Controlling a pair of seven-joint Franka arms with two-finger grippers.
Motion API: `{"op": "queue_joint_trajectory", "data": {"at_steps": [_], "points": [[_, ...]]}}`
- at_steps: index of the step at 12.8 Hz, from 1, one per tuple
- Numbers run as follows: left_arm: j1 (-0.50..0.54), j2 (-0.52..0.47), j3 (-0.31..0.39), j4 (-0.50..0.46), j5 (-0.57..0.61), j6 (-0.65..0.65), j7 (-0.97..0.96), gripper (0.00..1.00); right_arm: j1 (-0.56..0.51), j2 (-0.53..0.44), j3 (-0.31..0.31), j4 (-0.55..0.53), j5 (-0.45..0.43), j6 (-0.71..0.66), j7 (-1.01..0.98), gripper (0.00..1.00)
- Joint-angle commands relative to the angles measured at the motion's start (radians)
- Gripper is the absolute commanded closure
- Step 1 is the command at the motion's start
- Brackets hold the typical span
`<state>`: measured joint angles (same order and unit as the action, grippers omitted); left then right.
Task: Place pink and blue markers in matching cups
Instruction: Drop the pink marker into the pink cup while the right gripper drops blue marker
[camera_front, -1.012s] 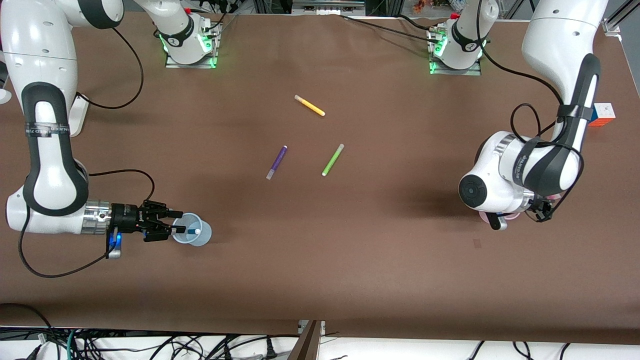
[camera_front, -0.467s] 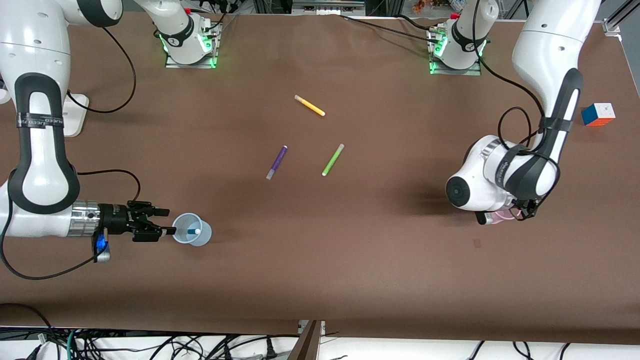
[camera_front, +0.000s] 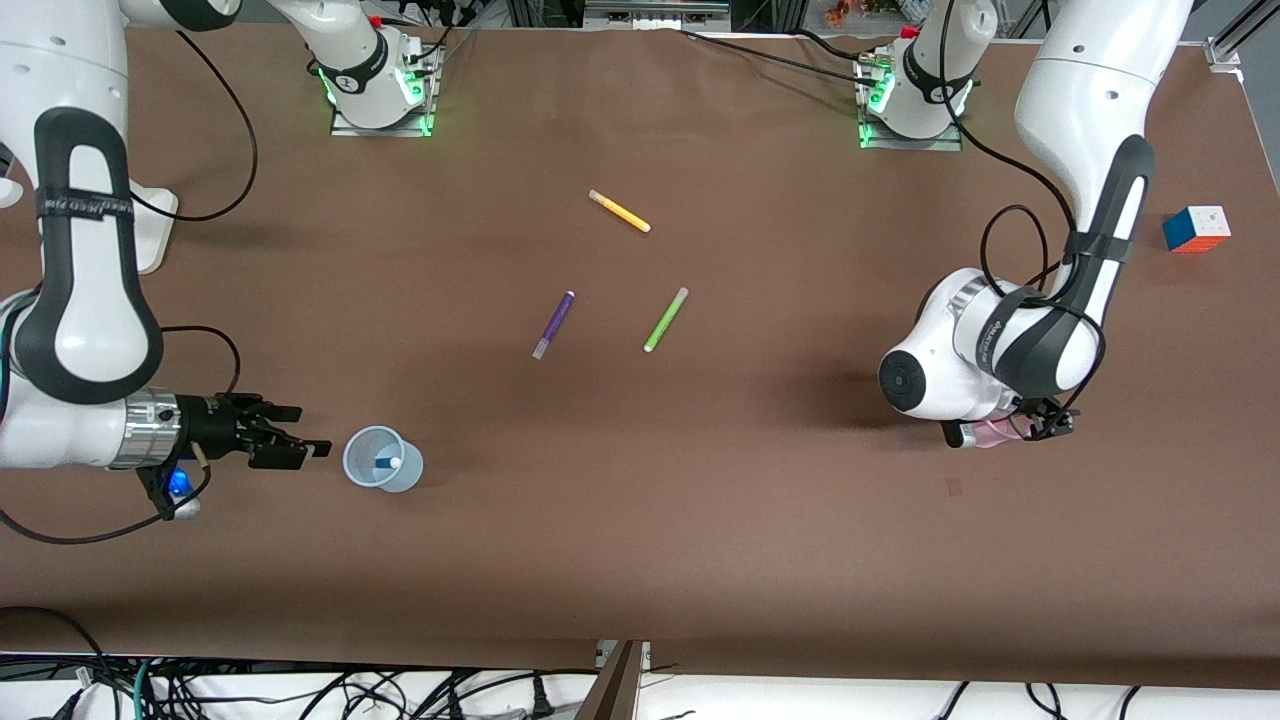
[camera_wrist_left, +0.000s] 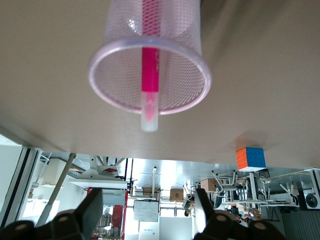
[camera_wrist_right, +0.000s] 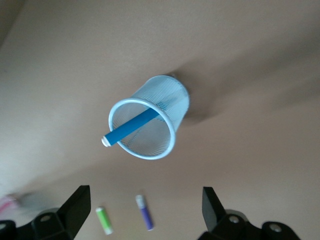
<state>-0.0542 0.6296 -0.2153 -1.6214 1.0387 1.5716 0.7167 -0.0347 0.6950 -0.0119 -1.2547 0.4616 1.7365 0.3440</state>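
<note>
The pale blue cup (camera_front: 383, 460) stands upright toward the right arm's end of the table, and the blue marker (camera_front: 386, 464) leans inside it. My right gripper (camera_front: 305, 432) is open and empty beside this cup, a short gap away. In the right wrist view the blue cup (camera_wrist_right: 150, 122) and the blue marker (camera_wrist_right: 130, 131) lie past the open gripper (camera_wrist_right: 145, 207). The pale pink cup (camera_wrist_left: 150, 75) holds the pink marker (camera_wrist_left: 150, 60), whose pale cap sticks out over the rim. My left gripper (camera_wrist_left: 148, 212) is open and clear of it. In the front view the left wrist mostly hides the pink cup (camera_front: 992, 434).
A yellow pen (camera_front: 619, 211), a purple pen (camera_front: 553, 324) and a green pen (camera_front: 665, 319) lie mid-table. A colour cube (camera_front: 1196, 228) sits near the table edge at the left arm's end. The green pen (camera_wrist_right: 105, 220) and purple pen (camera_wrist_right: 145, 212) also show in the right wrist view.
My right gripper has drawn back from the blue cup toward its own end of the table, leaving the blue marker inside. My left arm has shifted toward mid-table, uncovering the cube.
</note>
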Motion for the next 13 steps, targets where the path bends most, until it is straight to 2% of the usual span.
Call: {"op": "queue_joint_trajectory", "data": {"at_steps": [1,6,9,13], "points": [[-0.003,-0.07,-0.039,-0.002,-0.005,-0.022,-0.009,0.0,0.045,-0.043,0.001,-0.003,-0.134,-0.012,-0.016,0.01],[-0.001,-0.108,-0.042,0.13,-0.257,-0.028,-0.133,0.0,0.142,-0.109,0.001,-0.005,-0.408,-0.008,-0.045,0.01],[0.01,-0.129,-0.035,0.204,-0.454,-0.028,-0.236,0.0,0.156,-0.15,0.001,-0.008,-0.439,-0.015,-0.094,0.01],[0.017,-0.174,-0.032,0.27,-0.629,-0.088,-0.409,0.0,0.156,-0.241,0.0,-0.006,-0.445,-0.095,-0.1,0.01]]}}
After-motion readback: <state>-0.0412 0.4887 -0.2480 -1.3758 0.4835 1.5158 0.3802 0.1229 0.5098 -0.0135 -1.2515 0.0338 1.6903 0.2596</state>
